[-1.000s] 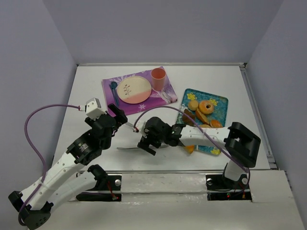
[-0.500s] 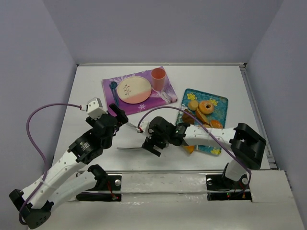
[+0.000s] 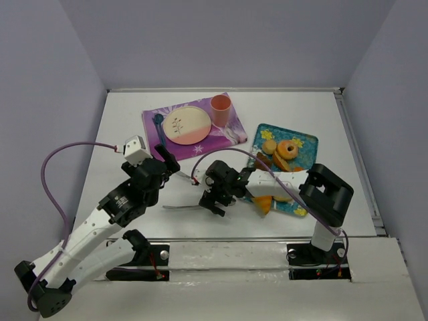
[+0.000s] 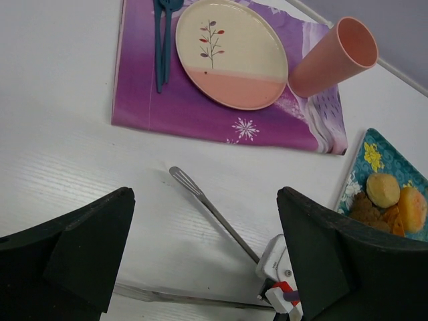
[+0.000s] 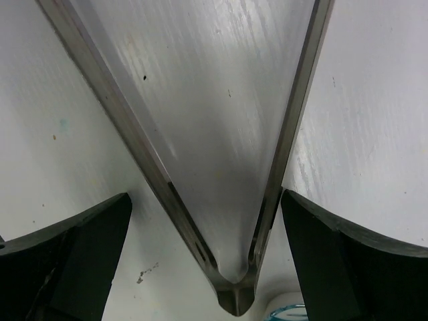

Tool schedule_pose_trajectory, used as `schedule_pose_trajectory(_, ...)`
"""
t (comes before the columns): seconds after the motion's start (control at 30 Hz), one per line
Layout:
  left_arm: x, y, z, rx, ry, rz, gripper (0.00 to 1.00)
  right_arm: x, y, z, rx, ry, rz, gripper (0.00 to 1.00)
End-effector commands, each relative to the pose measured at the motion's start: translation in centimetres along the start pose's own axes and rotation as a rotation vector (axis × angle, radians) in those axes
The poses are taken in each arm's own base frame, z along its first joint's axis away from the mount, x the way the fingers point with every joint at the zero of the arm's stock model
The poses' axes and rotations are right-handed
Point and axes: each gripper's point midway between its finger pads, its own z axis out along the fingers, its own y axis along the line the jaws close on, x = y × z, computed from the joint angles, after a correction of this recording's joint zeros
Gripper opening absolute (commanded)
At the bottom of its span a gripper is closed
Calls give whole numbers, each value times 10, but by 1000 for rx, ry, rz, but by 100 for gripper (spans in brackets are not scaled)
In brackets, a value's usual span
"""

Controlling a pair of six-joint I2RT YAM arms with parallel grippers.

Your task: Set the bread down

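Tongs (image 5: 234, 291) lie flat on the worktop (image 3: 134, 120) between our right fingers (image 5: 73, 247), spread wide; our left fingers (image 4: 73, 247) hang apart too. Bread (image 3: 263, 202) sits at the tray's (image 3: 306, 143) near edge. We judge an off-centre squeeze could skid the tongs away.

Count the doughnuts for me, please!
1. The doughnut lies on the tray, right of the mat. The right arm covers part of the tray, so more could be hidden.

Shifted the right gripper (image 3: 214, 205) a touch toward its own base, over the tongs (image 3: 180, 207). Drew the elbow block (image 3: 326, 194) in closer behind that wrist. Bared more of the bread (image 3: 262, 203) beside the forearm. Nudged the left gripper (image 3: 167, 160) slightly toward the right one.
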Motion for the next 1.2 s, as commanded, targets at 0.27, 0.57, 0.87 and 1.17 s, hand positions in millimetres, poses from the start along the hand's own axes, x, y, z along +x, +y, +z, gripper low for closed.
schedule_pose_trajectory(0.27, -19, 2, -5, 1, -70, -56, 99, -31, -15, 26, 41, -56, 7, 90)
schedule_pose_trajectory(0.57, -18, 3, -5, -1, -69, -57, 99, -25, -22, 32, 97, -78, 75, 53)
schedule_pose_trajectory(0.87, -25, 0, -9, 21, -80, -77, 99, -73, -34, -35, 205, -277, 217, 24)
schedule_pose_trajectory(1.17, -43, -13, -18, 102, -127, -120, 99, -60, -52, -149, 432, -378, 615, 17)
